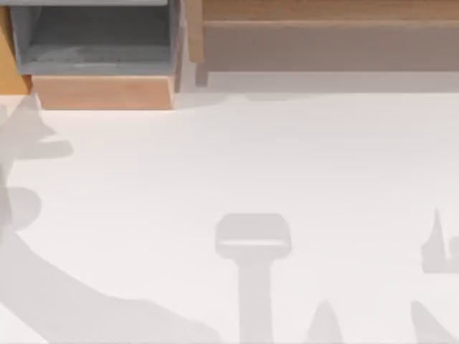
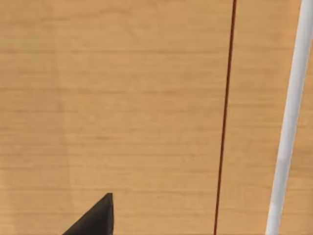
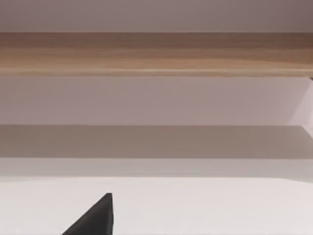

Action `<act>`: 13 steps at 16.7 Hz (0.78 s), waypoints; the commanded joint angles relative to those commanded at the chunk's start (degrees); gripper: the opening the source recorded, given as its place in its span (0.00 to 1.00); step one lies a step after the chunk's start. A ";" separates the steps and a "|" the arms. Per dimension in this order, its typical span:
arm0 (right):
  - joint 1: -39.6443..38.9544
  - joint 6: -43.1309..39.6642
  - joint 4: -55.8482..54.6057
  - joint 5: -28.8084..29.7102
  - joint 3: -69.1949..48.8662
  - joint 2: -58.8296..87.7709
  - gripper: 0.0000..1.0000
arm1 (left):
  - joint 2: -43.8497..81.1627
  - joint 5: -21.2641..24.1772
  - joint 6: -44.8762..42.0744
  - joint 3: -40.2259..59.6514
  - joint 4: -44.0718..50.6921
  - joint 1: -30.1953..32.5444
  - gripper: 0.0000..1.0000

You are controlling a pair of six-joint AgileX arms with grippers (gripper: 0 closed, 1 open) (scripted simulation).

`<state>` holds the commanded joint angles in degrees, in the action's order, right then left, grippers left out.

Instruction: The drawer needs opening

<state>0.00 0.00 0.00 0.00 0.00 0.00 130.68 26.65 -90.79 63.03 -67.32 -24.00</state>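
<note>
- The drawer (image 1: 10,68) shows as an orange-brown sliver at the far left edge of the table (image 1: 237,165), at the back, just beside the gray-lined box (image 1: 100,50) with the tan front.
- The left gripper (image 2: 95,220) is right up against that orange-brown wood (image 2: 122,107); one dark tip pokes into the left wrist view. Open or closed? I cannot tell.
- A thin dark seam (image 2: 225,117) runs down the panel, and a pale strip (image 2: 288,122) stands beside it; I take that for a long bar handle.
- The right gripper (image 3: 95,220) hangs over bare table, facing the long brown shelf (image 3: 156,54). I cannot tell how its jaws stand either.
- Handling, as I judge it: stiff, solid wood, not fragile, likely to slide on a straight track and jam if tugged at an angle.
- The flat face has a bar to grip and I see no knob, so the pale handle looks the place to take hold, then a straight, even pull.
</note>
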 joint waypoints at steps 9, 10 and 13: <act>0.00 0.00 0.00 0.00 0.00 0.00 1.00 | 1.95 -0.99 0.03 4.27 2.29 1.01 1.00; 0.00 0.00 0.00 0.00 0.00 0.00 1.00 | 2.51 -1.20 0.03 5.42 2.88 1.23 1.00; 0.00 0.00 0.00 0.00 0.00 0.00 1.00 | 3.07 -1.42 0.04 6.56 3.46 1.46 1.00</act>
<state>0.00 0.00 0.00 0.00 0.00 0.00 133.74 25.23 -90.74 69.59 -63.86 -22.54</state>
